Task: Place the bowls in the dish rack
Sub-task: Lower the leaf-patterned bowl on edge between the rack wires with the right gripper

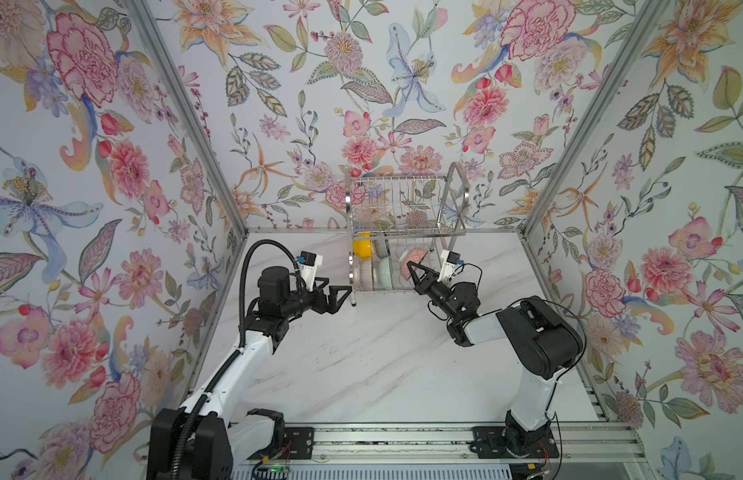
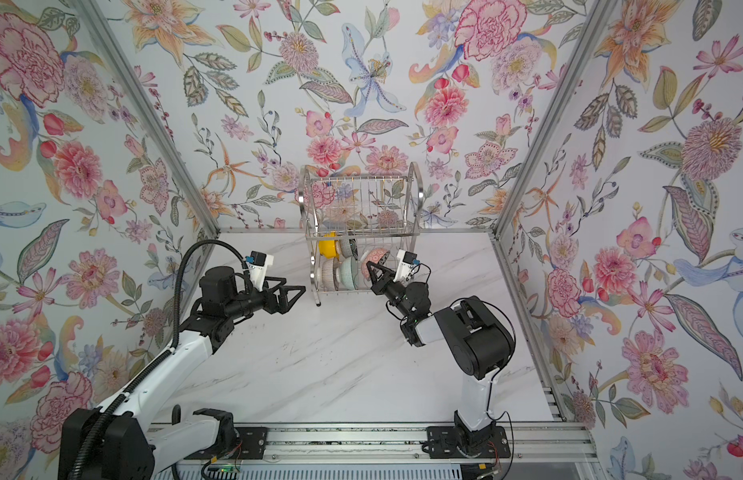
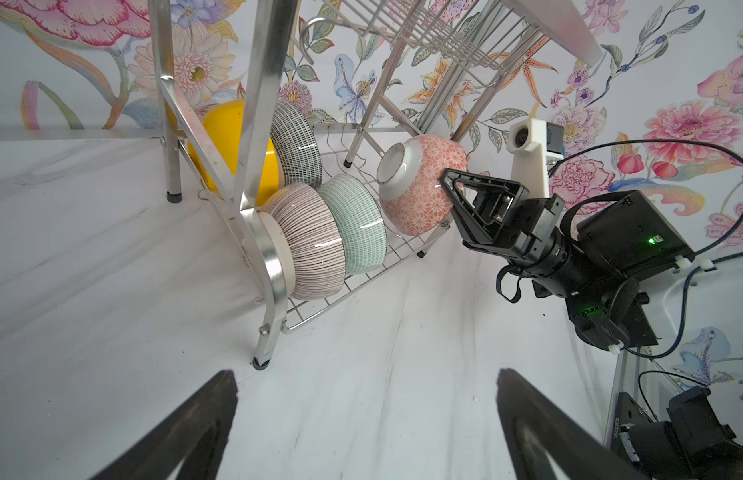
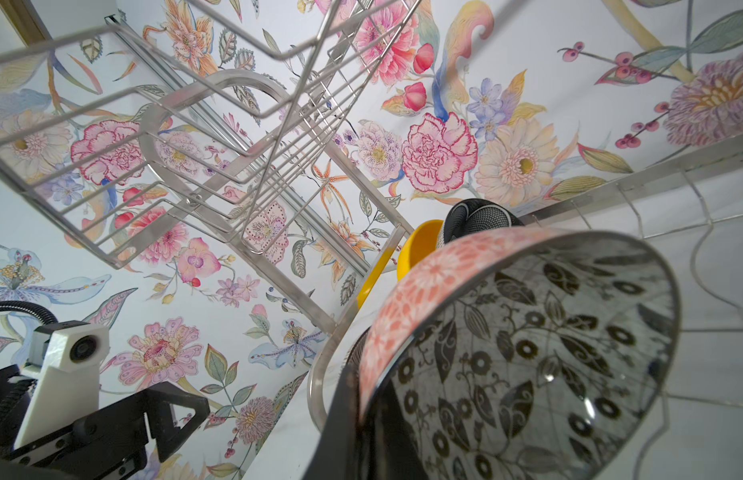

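the dish rack stands in the upper middle of both top views, at the back edge of the marble table. four bowls are already in its lower tier, all on edge and leaning in pairs, so the wires keep them from rolling. the yellow bowl and the dark grid bowl are in the back row. the brown striped bowl and the pale green bowl are in the front row.

the right gripper is clenched on the rim of the pink flower bowl, with the bowl's wall between its jaws. it holds the bowl on its side at the free right end of the lower tier, just beside the pale green bowl. i think this pose lets the bowl lean like its neighbours. its lowest part seems to meet the wires, but i cannot tell if the weight is already on them.

the left gripper is released, with jaws wide and holding nothing. it hovers just left of the rack's front leg, out of the other arm's way. i judge this is the last bowl, since no bowl lies on the table.
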